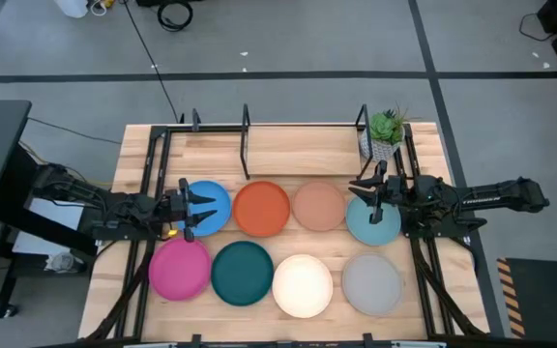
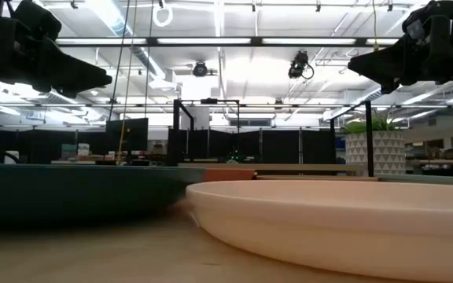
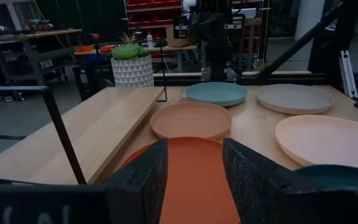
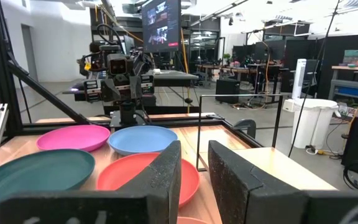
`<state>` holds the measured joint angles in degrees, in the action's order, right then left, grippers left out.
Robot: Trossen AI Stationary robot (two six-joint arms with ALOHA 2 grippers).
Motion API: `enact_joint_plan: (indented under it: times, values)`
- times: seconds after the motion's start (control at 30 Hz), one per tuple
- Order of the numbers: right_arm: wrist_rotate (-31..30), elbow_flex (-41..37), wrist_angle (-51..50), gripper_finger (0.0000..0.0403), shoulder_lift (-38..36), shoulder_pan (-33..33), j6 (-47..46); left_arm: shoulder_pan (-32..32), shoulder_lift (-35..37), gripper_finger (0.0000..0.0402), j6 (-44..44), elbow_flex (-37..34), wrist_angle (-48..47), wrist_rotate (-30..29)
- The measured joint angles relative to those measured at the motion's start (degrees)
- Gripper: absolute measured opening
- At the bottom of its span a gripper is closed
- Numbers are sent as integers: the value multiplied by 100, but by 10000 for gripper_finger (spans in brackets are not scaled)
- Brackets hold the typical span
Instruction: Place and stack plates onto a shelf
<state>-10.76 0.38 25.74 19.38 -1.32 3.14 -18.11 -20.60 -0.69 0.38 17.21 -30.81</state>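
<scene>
Eight plates lie flat on the table in two rows. The far row holds the blue plate (image 1: 211, 206), orange plate (image 1: 261, 208), tan plate (image 1: 318, 206) and light blue plate (image 1: 370, 224). The near row holds the magenta plate (image 1: 180, 268), dark teal plate (image 1: 243, 273), cream plate (image 1: 303, 285) and grey plate (image 1: 371, 282). The shelf (image 1: 278, 150) stands along the far edge. My left gripper (image 1: 190, 208) hovers open over the blue plate, its fingers (image 3: 146, 180) pointing toward the orange plate (image 3: 194, 180). My right gripper (image 1: 373, 199) hovers open over the light blue plate, with its fingers (image 4: 166, 171) apart.
A small potted plant (image 1: 387, 130) stands at the shelf's right end, just beyond my right gripper. Thin black posts (image 1: 245, 140) rise from the shelf's pale board (image 3: 98, 134). The low view shows the dark teal plate (image 2: 69, 192) and the cream plate (image 2: 336, 220) close up, both grippers above them.
</scene>
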Motion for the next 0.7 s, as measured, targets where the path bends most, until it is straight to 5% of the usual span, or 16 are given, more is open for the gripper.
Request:
enact_joint_plan:
  times: [0.47,0.7]
  values:
    - [2,0,280,87,0,2,-757,-1,0,160,37,-1,223,-1]
    - [192,56,205,87,180,0,-1373,-1,0,160,864,1,272,5]
